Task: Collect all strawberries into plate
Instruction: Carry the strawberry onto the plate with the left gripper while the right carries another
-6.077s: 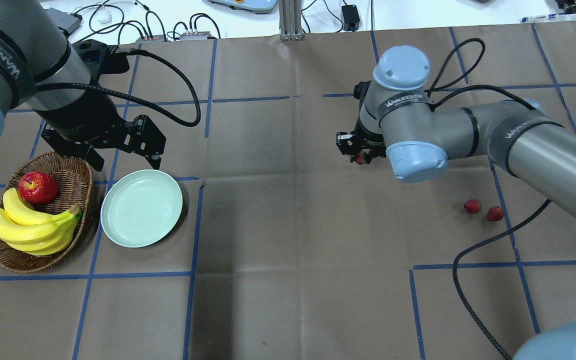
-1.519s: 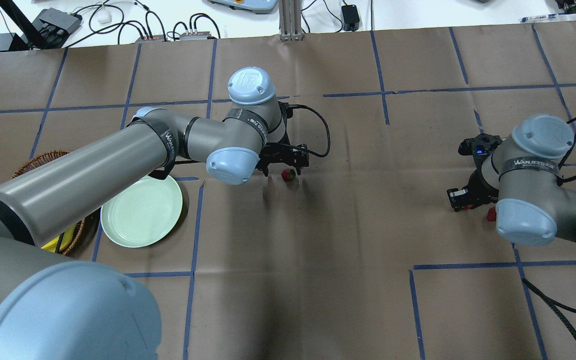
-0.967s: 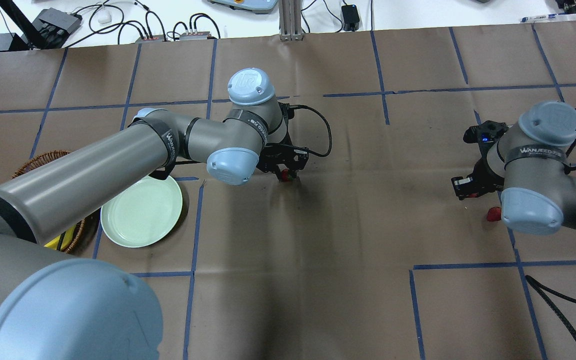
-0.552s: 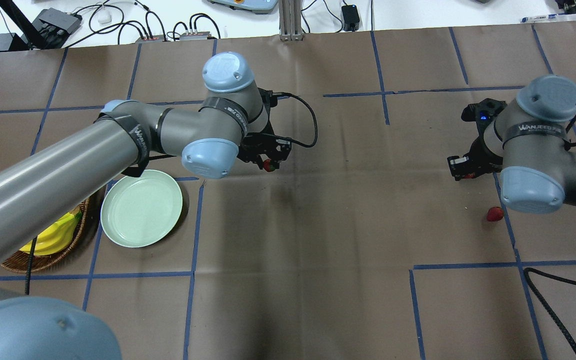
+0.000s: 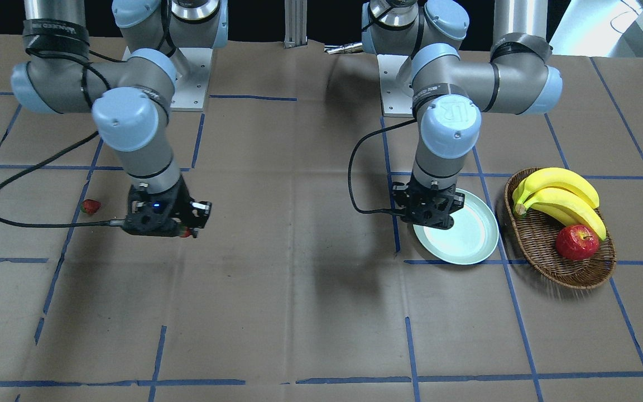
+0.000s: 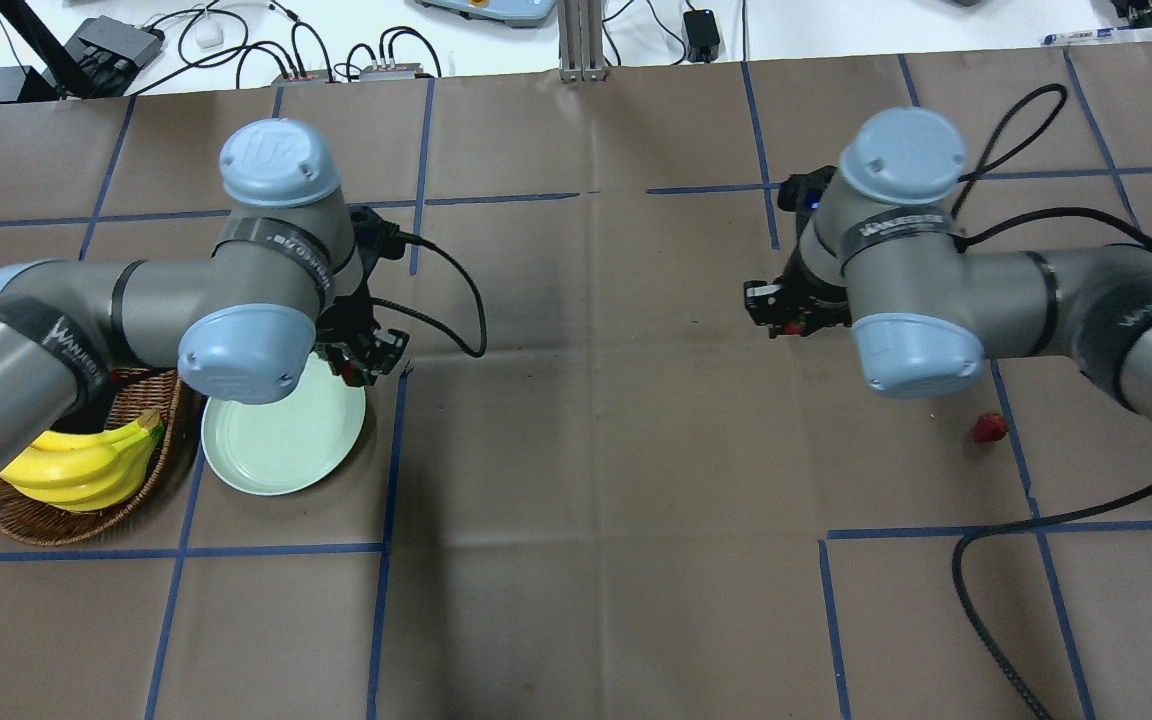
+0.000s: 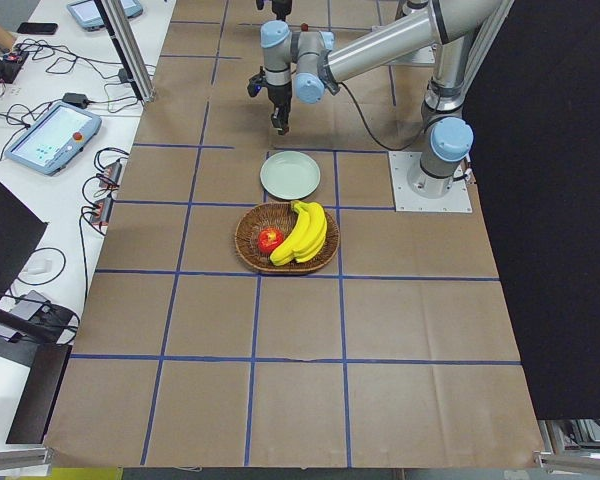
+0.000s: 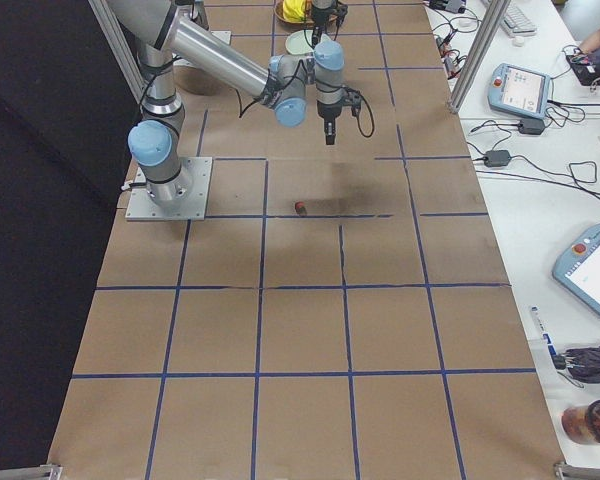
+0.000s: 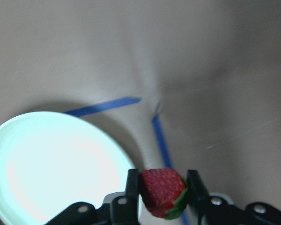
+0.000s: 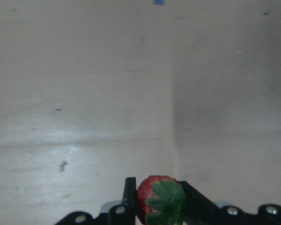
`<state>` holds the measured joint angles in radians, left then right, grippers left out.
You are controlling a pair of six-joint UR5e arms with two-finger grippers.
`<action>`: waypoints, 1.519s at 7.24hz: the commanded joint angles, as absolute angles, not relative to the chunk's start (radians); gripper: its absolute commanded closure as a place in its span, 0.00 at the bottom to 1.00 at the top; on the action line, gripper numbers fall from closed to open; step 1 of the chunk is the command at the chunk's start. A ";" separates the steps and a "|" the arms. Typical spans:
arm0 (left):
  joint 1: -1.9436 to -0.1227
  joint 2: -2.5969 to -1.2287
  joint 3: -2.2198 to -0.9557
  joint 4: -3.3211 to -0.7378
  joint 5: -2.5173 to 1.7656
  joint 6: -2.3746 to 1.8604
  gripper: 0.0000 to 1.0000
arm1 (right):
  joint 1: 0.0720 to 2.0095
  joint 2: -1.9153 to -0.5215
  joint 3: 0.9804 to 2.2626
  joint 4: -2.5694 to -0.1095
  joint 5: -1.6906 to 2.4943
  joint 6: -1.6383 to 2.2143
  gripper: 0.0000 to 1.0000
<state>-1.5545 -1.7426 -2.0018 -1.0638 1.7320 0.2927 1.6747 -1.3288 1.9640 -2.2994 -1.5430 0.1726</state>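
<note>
My left gripper (image 6: pixel 360 368) is shut on a strawberry (image 9: pixel 162 192) and holds it above the far-right rim of the pale green plate (image 6: pixel 276 440). In the front view the left gripper (image 5: pixel 432 219) hangs over the rim of the plate (image 5: pixel 466 241). The left wrist view shows the plate (image 9: pixel 51 164) empty. My right gripper (image 6: pixel 786 324) is shut on a second strawberry (image 10: pixel 161 198) above bare table, right of centre. A third strawberry (image 6: pixel 986 428) lies on the table at the right; it also shows in the front view (image 5: pixel 91 206).
An oval wicker basket (image 6: pixel 31 512) with bananas (image 6: pixel 76 470) stands left of the plate; its red apple (image 5: pixel 577 242) shows in the front view. The right arm's cable (image 6: pixel 996 600) trails over the table at the front right. Blue tape lines cross the brown paper.
My left arm has carried its strawberry left, from the table's middle to over the plate's edge. My right arm has lifted a strawberry and moved left toward the centre.
</note>
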 commanded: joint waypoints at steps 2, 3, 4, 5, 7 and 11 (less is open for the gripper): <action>-1.344 -1.742 -2.177 -0.866 1.737 0.491 1.00 | 1.911 -1.125 1.771 -2.306 -1.519 0.440 0.89; -1.330 -1.746 -2.177 -0.865 1.736 0.497 0.99 | 1.930 -1.065 1.729 -2.306 -1.519 0.458 0.88; -1.327 -1.750 -2.177 -0.862 1.740 0.502 0.92 | 1.940 -1.034 1.705 -2.306 -1.511 0.475 0.88; -1.325 -1.765 -2.175 -0.859 1.738 0.502 0.74 | 1.942 -1.022 1.685 -2.306 -1.509 0.476 0.87; -1.327 -1.767 -2.169 -0.859 1.732 0.500 0.16 | 1.944 -0.994 1.667 -2.306 -1.490 0.477 0.70; -1.353 -1.764 -2.117 -0.874 1.633 0.435 0.02 | 1.936 -1.011 1.646 -2.289 -1.476 0.477 0.00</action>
<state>-1.3407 -1.7617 -2.1489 -0.8634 1.6990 0.4747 1.9404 -1.0025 1.6494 -2.2926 -1.4862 0.4770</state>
